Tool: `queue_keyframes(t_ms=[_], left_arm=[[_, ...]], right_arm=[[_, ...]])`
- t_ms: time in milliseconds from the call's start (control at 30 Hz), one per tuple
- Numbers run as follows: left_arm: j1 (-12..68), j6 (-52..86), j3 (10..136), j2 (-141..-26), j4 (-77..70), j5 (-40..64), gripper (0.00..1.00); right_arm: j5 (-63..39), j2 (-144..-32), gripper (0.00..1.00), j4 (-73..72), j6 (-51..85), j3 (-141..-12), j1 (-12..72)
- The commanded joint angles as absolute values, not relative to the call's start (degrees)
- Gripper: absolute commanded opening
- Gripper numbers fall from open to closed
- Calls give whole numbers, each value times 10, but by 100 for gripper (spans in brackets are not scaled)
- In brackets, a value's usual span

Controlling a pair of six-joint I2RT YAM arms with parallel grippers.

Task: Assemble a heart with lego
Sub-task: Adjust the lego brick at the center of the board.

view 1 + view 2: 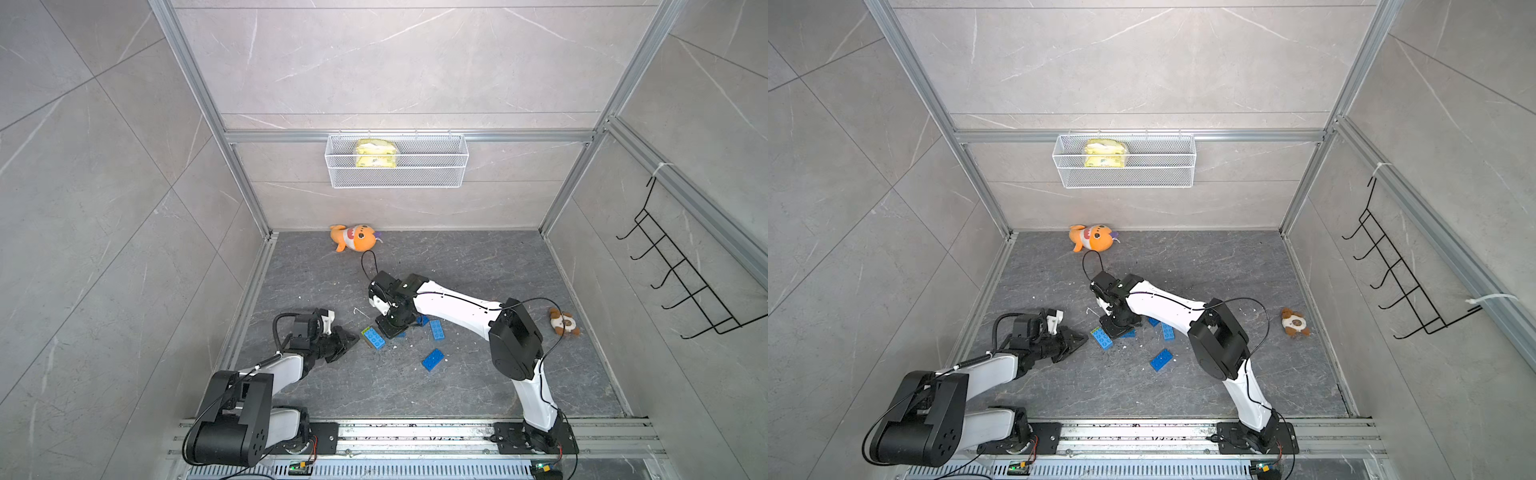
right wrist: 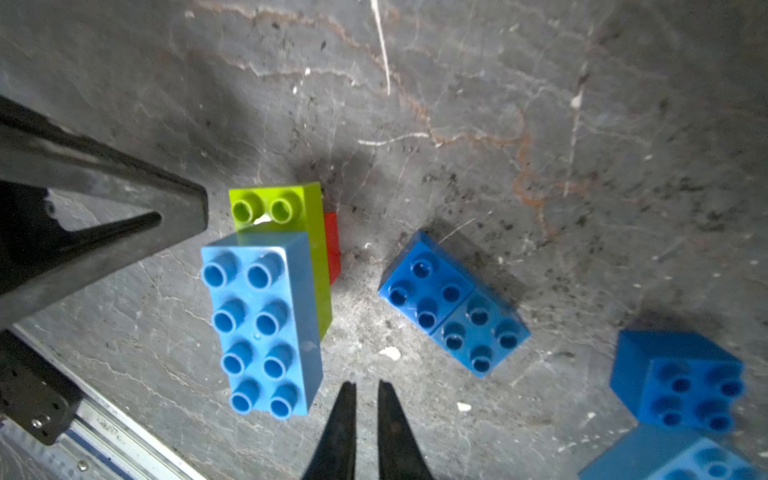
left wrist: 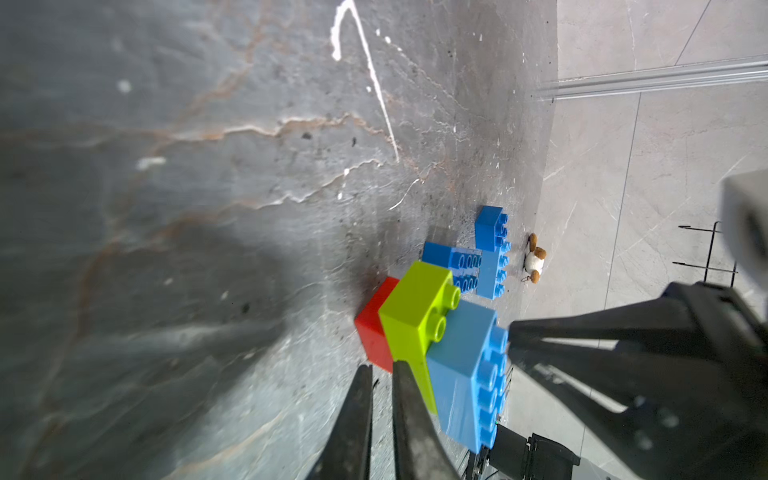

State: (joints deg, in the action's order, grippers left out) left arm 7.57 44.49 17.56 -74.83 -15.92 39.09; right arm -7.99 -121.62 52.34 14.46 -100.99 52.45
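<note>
White wire-mesh basket (image 1: 397, 179) hangs on rear-wall rail. Contents: one crumpled yellow packet (image 1: 375, 153), off-centre. Print on packet too small to read; no other legible writing seen. Black wire hook rack (image 1: 681, 266) on side wall.

Heart (image 2: 266, 328), part-built: light-blue oblong studded brick atop lime-green oblong, small red square low beside the green. Sits studs-up on dark grey stone-look floor (image 1: 498, 374), between both arms.

L gripper (image 3: 382, 368): fingers slightly apart, nothing between them, tips just beside heart's red/green end; contact can't tell.

R gripper (image 2: 365, 384): fingers near-together, empty, over floor between heart and pair of blue square bricks (image 2: 453, 303).

Loose blue oblong bricks (image 1: 432, 359) lie nearby. Orange plush shark (image 1: 353, 237) by rear wall; brown plush toy (image 1: 563, 322) beyond R arm.
</note>
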Motion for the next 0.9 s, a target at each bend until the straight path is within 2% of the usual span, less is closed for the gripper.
queue_keyframes(t_ms=[0,500,867], left_arm=[[87,451,204,-770,-189,393,15],[99,452,269,-840,-210,423,15],[111,442,290,-881,-208,471,15]], right_arm=[[-112,-1206,15,484,168,-991,538],[-127,-1181,15,465,182,-982,551],[-81,-1122,16,468,156,-945,440]])
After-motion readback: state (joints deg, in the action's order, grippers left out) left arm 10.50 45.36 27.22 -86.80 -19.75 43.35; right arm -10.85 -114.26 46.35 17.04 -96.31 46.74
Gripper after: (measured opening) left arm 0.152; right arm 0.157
